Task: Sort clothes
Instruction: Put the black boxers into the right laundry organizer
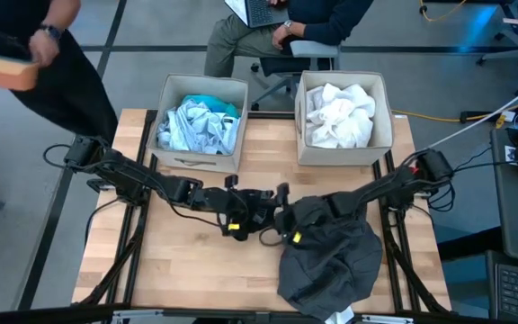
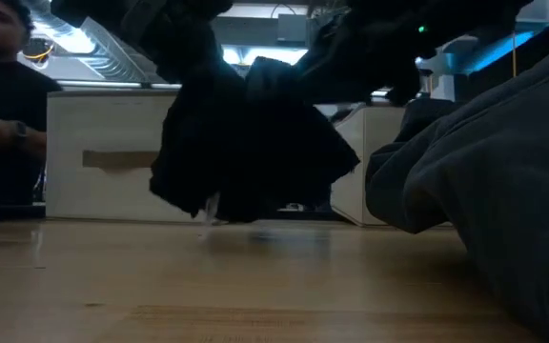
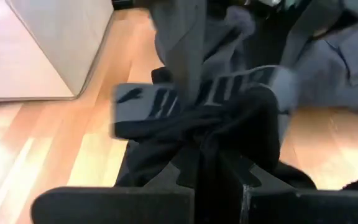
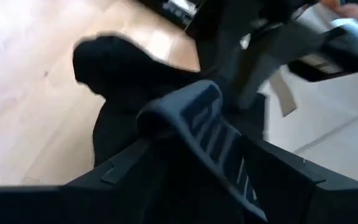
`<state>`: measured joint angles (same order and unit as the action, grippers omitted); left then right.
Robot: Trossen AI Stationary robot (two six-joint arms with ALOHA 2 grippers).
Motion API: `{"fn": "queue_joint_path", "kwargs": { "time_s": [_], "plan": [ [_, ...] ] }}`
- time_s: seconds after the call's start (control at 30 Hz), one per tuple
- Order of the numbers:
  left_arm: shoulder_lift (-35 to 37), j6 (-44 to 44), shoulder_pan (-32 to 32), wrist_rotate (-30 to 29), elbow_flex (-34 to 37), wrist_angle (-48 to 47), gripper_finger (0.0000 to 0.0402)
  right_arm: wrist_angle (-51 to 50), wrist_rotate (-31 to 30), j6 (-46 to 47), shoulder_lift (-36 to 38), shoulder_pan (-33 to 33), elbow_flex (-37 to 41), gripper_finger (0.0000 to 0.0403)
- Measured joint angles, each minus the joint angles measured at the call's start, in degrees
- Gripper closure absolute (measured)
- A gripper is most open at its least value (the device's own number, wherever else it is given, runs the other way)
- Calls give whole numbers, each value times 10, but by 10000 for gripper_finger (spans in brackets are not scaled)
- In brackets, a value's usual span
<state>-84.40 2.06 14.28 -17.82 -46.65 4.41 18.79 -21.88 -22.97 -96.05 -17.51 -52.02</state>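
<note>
Small black garment [image 2: 246, 152] — pinched by left pincer [image 1: 237, 216] only.

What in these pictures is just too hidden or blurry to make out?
- Left gripper and right gripper: in the high view their fingertips are buried in the small black garment.
- Large dark grey garment: cut off by the bottom edge in the high view.
- Left bin: lower layers hidden under the pale blue clothes.

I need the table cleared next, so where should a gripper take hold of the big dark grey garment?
Probably the raised, bunched fold at the top of the dark grey garment, coming from above. It lies crumpled in a heap on the table, so its flat edges offer little to pinch.
</note>
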Motion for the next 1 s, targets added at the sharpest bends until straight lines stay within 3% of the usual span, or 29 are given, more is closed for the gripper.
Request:
{"fn": "queue_joint_path", "kwargs": {
  "time_s": [0.2, 0.33, 0.5, 0.7, 0.83, 1.0],
  "plan": [
    [0, -15, 1, 11, 0, 26, 383, 11, -3, 2, -40, 22, -27, 157],
    [0, -26, 1, 12, 0, 32, 382, 22, 49, 16, -48, 39, -38, 166],
    [0, -40, 1, 13, 0, 43, 382, 41, 91, 17, -53, 50, -38, 230],
    [1, -32, 1, 15, 0, 42, 382, 33, 89, 16, -53, 52, -38, 362],
    [1, -29, 1, 15, 0, 41, 372, 26, 89, 8, -53, 52, -38, 373],
    [1, -23, 1, 13, 0, 38, 304, 23, 60, 7, -53, 51, -38, 370]
  ]
}}
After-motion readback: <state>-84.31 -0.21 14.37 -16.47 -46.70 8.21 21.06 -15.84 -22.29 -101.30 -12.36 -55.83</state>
